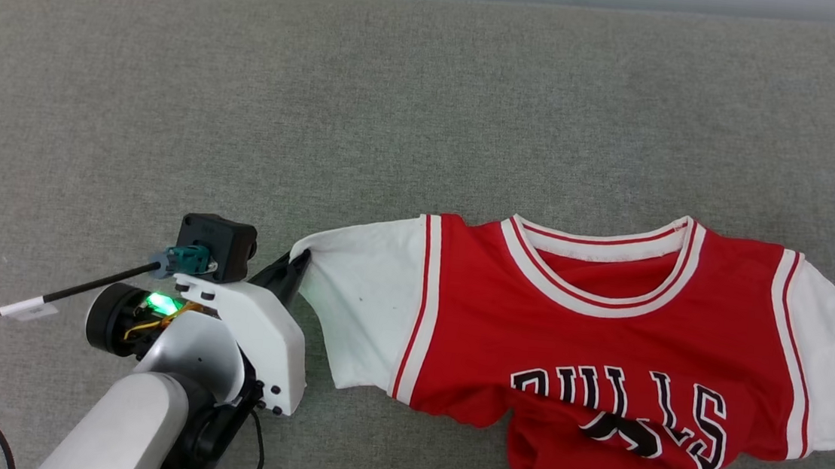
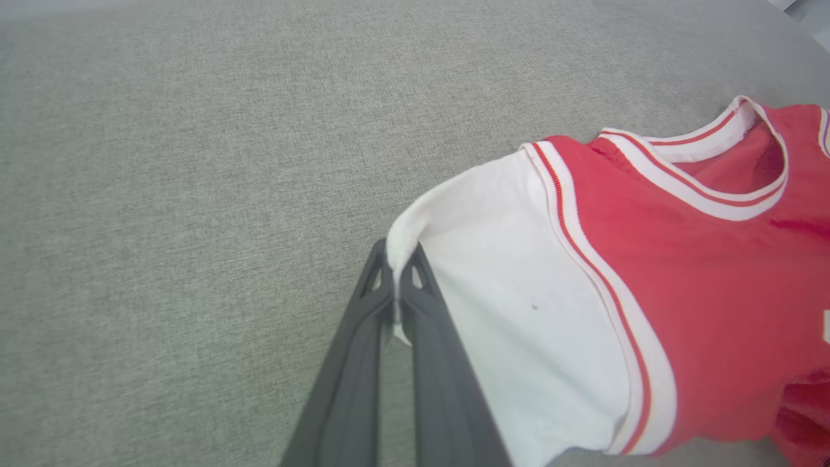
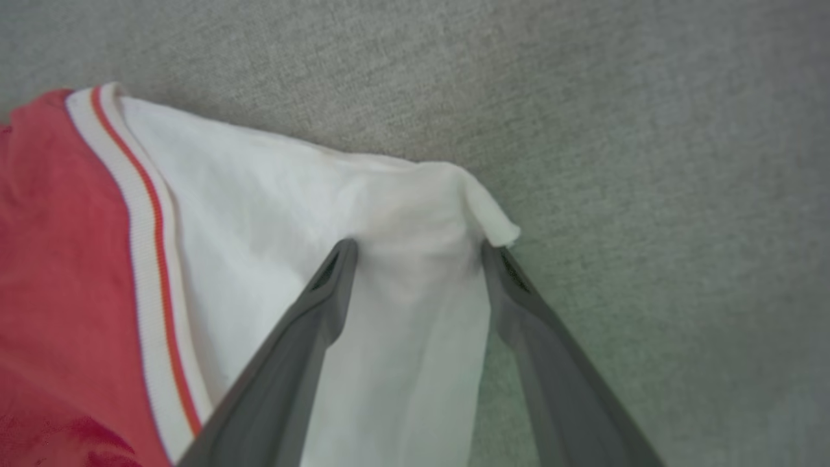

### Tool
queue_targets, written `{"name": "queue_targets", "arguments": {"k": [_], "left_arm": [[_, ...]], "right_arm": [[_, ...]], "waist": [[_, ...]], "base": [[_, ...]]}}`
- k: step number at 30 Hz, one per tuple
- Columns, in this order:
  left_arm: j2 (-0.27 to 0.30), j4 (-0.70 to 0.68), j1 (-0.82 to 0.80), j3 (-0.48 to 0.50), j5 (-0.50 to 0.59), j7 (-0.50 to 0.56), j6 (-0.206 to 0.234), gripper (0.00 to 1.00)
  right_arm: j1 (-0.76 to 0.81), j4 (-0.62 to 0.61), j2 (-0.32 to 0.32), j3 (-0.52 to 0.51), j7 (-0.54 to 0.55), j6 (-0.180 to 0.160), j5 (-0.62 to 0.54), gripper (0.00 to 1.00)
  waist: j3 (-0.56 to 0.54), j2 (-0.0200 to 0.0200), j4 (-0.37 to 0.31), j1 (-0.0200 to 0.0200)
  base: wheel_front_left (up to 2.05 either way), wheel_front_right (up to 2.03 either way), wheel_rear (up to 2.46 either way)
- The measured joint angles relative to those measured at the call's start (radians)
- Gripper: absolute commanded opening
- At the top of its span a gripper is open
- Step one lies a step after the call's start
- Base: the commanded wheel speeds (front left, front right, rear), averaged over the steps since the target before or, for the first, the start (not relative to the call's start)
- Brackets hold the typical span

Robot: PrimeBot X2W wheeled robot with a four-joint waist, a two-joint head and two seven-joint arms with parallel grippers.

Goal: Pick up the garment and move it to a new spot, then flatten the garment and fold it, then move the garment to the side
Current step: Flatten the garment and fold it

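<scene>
You look to be in the flattening step. The garment (image 1: 590, 333) lies lettering-up on the grey fabric surface (image 1: 248, 99), with its collar (image 1: 604, 266) on the far side from the robot and a white sleeve stretched out to either side of it. The red body below the black lettering (image 1: 629, 404) is bunched and twisted, not flat. Your left gripper (image 2: 395, 275) is pressed together on the outer tip of the left sleeve (image 1: 358, 305), far out to the left of the collar. It pinches a small fold of white cloth between its fingers, and the sleeve runs fairly taut from there back towards the collar. Your right gripper (image 3: 418, 250) stands spread wide at the outer end of the right sleeve (image 3: 292, 214), far out to the right of the collar, with white cloth between and under its fingers and nothing clamped. As I judge it, you next have two options. You can close the right on that sleeve end so both sides pull evenly, or let go with the left and go for the crumpled hem on the robot's side of the collar. Either way, draw that hem towards the robot before any fold. Keep the pull low and gentle, or the pinched tip may slip out.
</scene>
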Motion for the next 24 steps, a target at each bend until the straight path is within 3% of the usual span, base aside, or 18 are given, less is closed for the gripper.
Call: {"name": "queue_targets", "arguments": {"k": [5,6,7,8,16,24], "left_arm": [[-0.002,0.001,-0.003,0.0,0.003,-0.007,0.005,0.0],[-0.001,0.002,-0.003,0.001,0.003,-0.009,0.005,0.0],[-0.001,0.003,-0.003,0.002,0.001,-0.009,0.005,0.0],[-0.001,0.003,-0.003,0.003,-0.003,-0.01,0.006,0.0],[0.006,0.044,0.009,0.023,-0.019,-0.028,0.009,0.0],[0.02,0.13,-0.049,0.082,-0.023,-0.096,0.008,0.0]], "right_arm": [[-0.025,0.035,0.01,-0.011,0.041,0.0,-0.002,1.0],[-0.03,0.041,0.01,-0.014,0.048,0.0,-0.001,0.46],[-0.032,0.046,0.011,-0.014,0.053,0.0,-0.002,0.18],[-0.034,0.049,0.011,-0.014,0.059,0.0,-0.003,0.0],[-0.029,0.032,0.025,0.036,0.04,0.0,-0.009,0.0],[-0.025,-0.068,0.005,0.116,-0.039,0.0,-0.049,0.0]], "waist": [[0.03,0.0,0.013,0.0],[0.03,0.0,0.013,-0.0001],[0.029,0.0,0.013,-0.0001],[0.028,0.0,0.012,-0.0001],[-0.026,0.0,-0.002,0.0],[-0.159,0.0,-0.02,-0.0001]], "base": [[0.0,0.0,0.0],[0.0,0.0,0.0],[0.0,0.0,0.0],[0.0,0.0,0.0],[0.0,0.0,0.0],[0.0,0.0,0.0]]}}
